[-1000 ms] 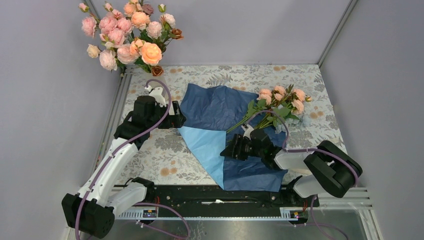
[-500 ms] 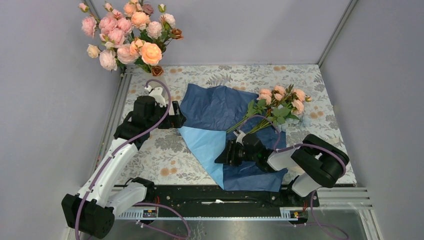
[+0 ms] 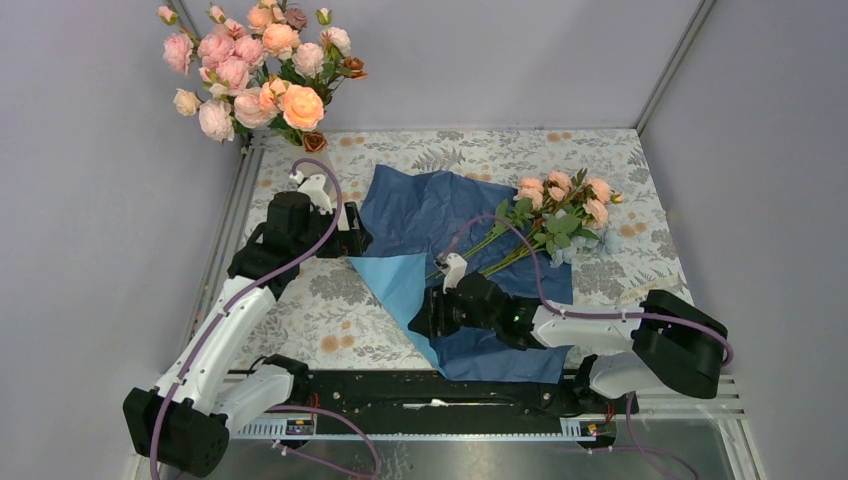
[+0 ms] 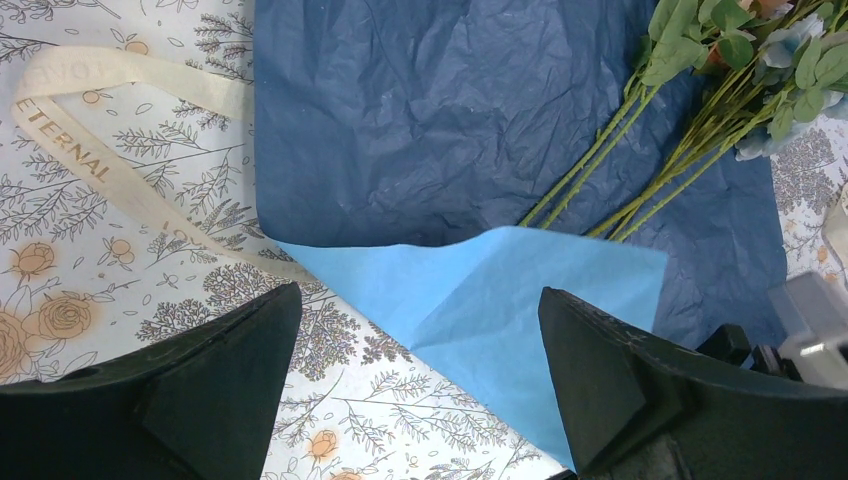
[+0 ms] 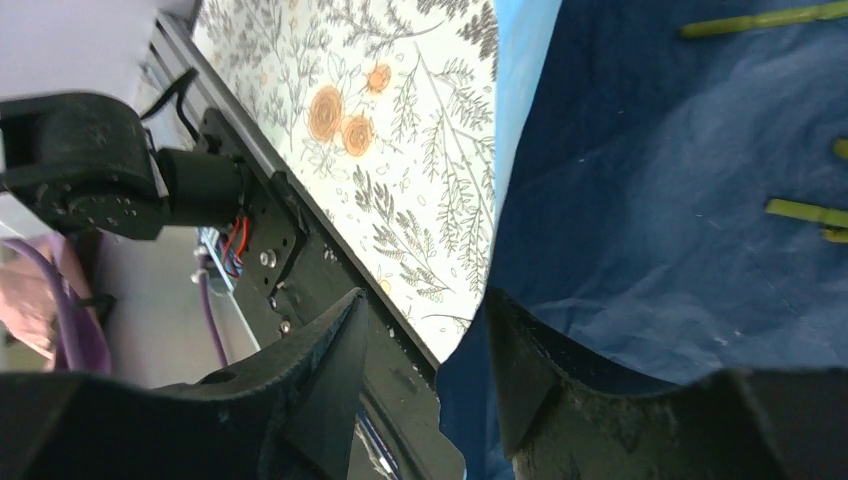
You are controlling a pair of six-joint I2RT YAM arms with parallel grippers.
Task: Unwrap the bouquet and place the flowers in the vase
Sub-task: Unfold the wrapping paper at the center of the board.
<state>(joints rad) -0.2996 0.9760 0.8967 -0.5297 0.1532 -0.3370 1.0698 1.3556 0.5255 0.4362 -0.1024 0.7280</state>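
Top external view: crinkled navy and light-blue wrapping paper (image 3: 440, 215) lies spread open on the middle of the floral-patterned worktop (image 3: 300, 300). Peach-pink artificial flowers (image 3: 560, 205) on green stems lie across its far right corner. Left pincer (image 4: 420, 295) hovers wide open over the paper's left edge. Right pincer (image 5: 422, 300), jaws partly apart, straddles the paper's near edge.

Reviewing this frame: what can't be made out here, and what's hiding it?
1. Vase: top view, the left gripper covers most of it, below the standing blooms in the back-left corner.
2. Right end effector: whether it touches the paper; top view, its own fingers cover the paper beneath them.
3. Loose flowers: left wrist view, heads cut off by the top-right edge.
4. Ribbon: left wrist view, its ends disappear under the paper.
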